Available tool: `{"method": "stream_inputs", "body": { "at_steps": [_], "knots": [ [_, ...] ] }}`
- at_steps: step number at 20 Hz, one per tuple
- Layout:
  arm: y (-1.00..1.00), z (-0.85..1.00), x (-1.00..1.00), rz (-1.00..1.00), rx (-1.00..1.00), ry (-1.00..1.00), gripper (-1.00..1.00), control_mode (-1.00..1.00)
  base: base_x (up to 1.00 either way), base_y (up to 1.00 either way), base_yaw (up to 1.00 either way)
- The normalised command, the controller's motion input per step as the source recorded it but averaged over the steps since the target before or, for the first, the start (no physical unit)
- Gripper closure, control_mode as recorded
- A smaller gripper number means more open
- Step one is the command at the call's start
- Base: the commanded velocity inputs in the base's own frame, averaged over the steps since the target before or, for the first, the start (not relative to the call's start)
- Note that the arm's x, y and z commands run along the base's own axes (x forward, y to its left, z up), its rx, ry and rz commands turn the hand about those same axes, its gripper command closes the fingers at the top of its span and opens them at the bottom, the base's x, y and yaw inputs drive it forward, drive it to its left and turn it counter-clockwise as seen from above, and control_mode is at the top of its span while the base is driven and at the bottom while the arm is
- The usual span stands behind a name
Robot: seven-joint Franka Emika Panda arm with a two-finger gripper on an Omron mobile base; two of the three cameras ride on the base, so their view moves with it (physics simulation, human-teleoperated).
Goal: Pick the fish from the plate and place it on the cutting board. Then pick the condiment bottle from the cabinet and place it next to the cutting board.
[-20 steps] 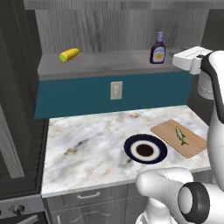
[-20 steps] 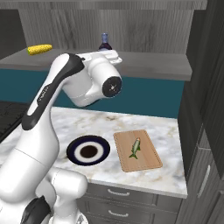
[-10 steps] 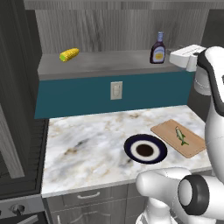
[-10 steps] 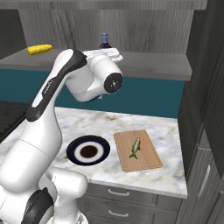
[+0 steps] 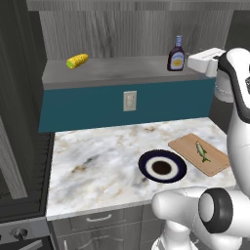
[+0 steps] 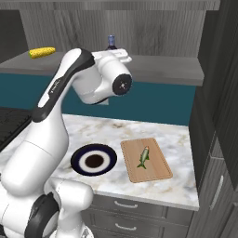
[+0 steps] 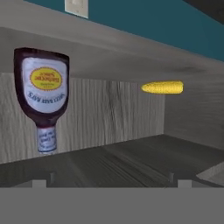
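Observation:
The condiment bottle (image 5: 176, 56) stands upright on the grey cabinet shelf (image 5: 122, 72), dark brown with an orange-yellow label. My gripper (image 5: 196, 62) hovers at shelf height just right of it, apart from it. The hand view is rolled over, so the bottle (image 7: 43, 87) hangs cap-down at the left, outside the gap of my open gripper (image 7: 111, 183). The fish (image 5: 202, 151) lies on the cutting board (image 5: 188, 145), right of the plate (image 5: 144, 165), which holds nothing. From the right side I see the fish (image 6: 143, 158), board (image 6: 157, 171), plate (image 6: 80, 160) and the bottle's cap (image 6: 110, 42) behind my hand.
A yellow corn cob (image 5: 77, 61) lies at the shelf's left end, well away from the bottle. A wall outlet (image 5: 129, 100) sits on the teal strip below the shelf. A tall dark cabinet (image 6: 218, 116) bounds the marble counter (image 5: 97, 156) on the right.
My hand has risen slightly and edged toward the bottle along the shelf. The jaws have stayed open. Fish, board and plate have not moved.

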Motion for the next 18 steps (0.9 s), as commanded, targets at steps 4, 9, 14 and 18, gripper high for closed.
{"method": "stream_inputs", "body": {
  "at_steps": [4,9,14,18],
  "knots": [
    [-0.05,0.0,0.12,0.0,0.0,0.0,-1.0,-1.0,0.0,0.0,0.0],
    [-0.01,0.0,0.09,0.0,0.0,0.0,-1.0,-1.0,0.0,0.0,0.0],
    [0.0,0.0,0.13,0.0,0.0,0.0,-1.0,-1.0,0.0,0.0,0.0],
    [0.0,0.0,0.13,0.0,0.0,0.0,-1.0,-1.0,0.0,0.0,0.0]
  ]
}}
